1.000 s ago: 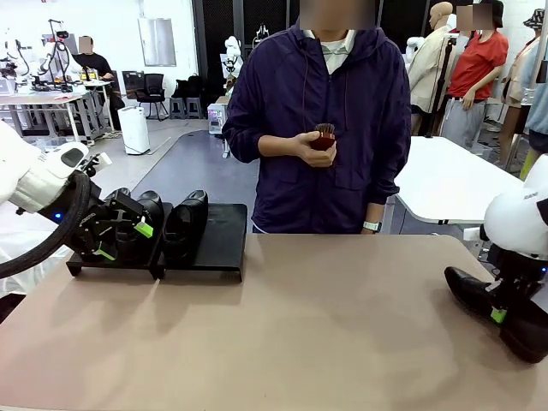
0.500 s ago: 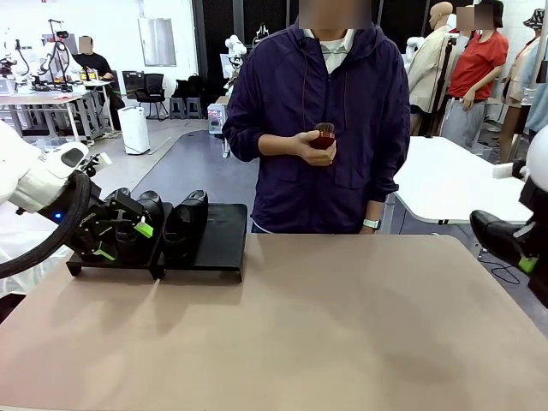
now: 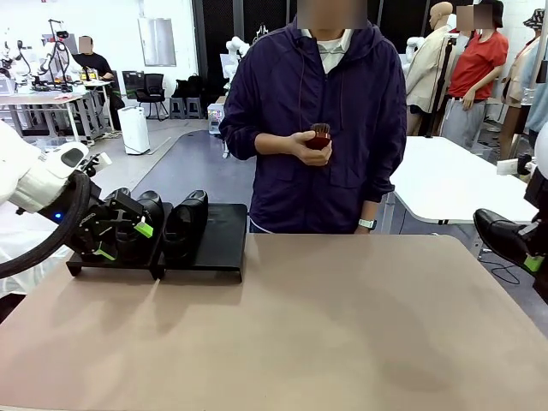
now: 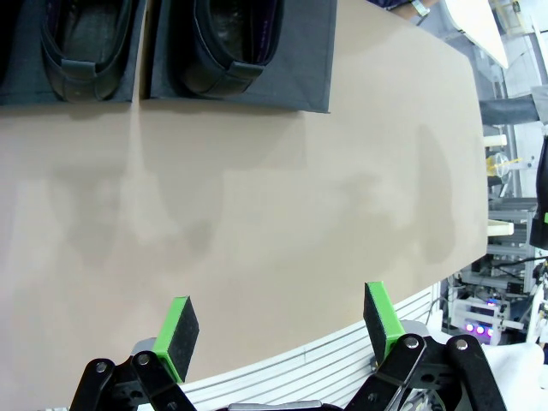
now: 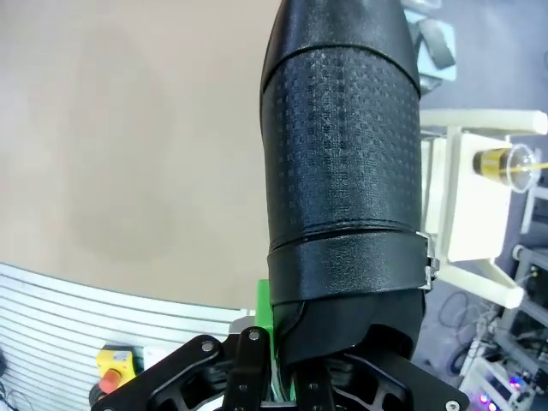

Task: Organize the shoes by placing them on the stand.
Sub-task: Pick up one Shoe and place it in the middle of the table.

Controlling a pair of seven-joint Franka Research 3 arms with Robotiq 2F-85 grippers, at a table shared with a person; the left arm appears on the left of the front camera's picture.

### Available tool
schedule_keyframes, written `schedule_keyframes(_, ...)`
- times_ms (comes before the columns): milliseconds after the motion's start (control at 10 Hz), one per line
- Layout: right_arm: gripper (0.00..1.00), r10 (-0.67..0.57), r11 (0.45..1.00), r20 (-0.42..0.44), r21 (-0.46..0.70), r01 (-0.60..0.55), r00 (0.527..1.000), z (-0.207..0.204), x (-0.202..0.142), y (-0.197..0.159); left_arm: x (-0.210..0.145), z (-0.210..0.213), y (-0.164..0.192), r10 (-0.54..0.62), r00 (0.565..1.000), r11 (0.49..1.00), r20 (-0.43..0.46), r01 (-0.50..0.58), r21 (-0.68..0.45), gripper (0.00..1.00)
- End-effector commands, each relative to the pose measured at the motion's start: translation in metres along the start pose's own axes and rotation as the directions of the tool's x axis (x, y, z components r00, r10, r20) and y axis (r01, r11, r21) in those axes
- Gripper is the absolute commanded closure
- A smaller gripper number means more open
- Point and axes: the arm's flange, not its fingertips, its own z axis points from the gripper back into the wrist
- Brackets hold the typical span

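Frontally, the right hand (image 3: 533, 257) grips a shoe (image 3: 503, 236) at 3 o'clock, off the worktop (image 3: 342, 325); the left hand (image 3: 120, 233) rests by the stand (image 3: 218, 240) at 9 o'clock, which bears shoes. Left wrist: fingers (image 4: 180, 330) parted, empty. Right wrist: shoe (image 5: 342, 171) clamped; fingertips hidden. Recommend carrying toe-level to the vacant platform.

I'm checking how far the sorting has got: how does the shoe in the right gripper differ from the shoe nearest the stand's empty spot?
The held shoe is off the table, clamped in the right gripper; the stand shoe rests on the stand, ungripped. The held shoe sits at the table's right edge, the stand shoe far left. Both are black slip-ons.
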Motion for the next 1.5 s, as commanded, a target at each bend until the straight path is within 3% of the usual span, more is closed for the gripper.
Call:
schedule_keyframes(0,1.00,0.001,0.999,0.052,0.040,-0.003,0.999,0.005,0.009,0.040,0.000,0.002,0.001,0.006,1.000,1.000,-0.008,-0.006,0.003,0.00)
schedule_keyframes(200,1.00,0.007,0.998,-0.007,0.065,-0.006,1.000,-0.002,0.030,0.112,0.000,0.002,0.001,0.006,1.000,1.000,-0.008,-0.006,0.003,0.00)
schedule_keyframes(300,1.00,-0.079,0.992,-0.025,0.098,0.081,0.997,-0.004,0.044,0.153,0.000,0.002,0.001,0.006,1.000,1.000,-0.008,-0.006,0.003,0.00)
schedule_keyframes(500,1.00,-0.109,0.982,-0.020,0.155,0.111,0.994,-0.012,0.071,0.239,0.000,0.002,0.001,0.006,1.000,1.000,-0.008,-0.006,0.003,0.00)
schedule_keyframes(600,1.00,-0.092,0.983,-0.047,0.154,0.098,0.995,-0.023,0.086,0.280,0.000,0.002,0.001,0.006,1.000,1.000,-0.008,-0.006,0.003,0.00)
schedule_keyframes(900,1.00,-0.188,0.975,-0.111,0.098,0.199,0.976,-0.071,0.132,0.383,0.000,0.002,0.001,0.006,1.000,1.000,-0.008,-0.006,0.003,0.00)
schedule_keyframes(1100,1.00,-0.187,0.979,-0.195,0.041,0.199,0.963,-0.109,0.139,0.424,0.000,0.002,0.001,0.006,1.000,1.000,-0.008,-0.006,0.003,0.00)
schedule_keyframes(1400,1.00,-0.240,0.969,-0.228,0.002,0.247,0.943,-0.138,0.137,0.435,0.000,0.002,0.001,0.006,1.000,1.000,-0.008,-0.006,0.003,0.00)
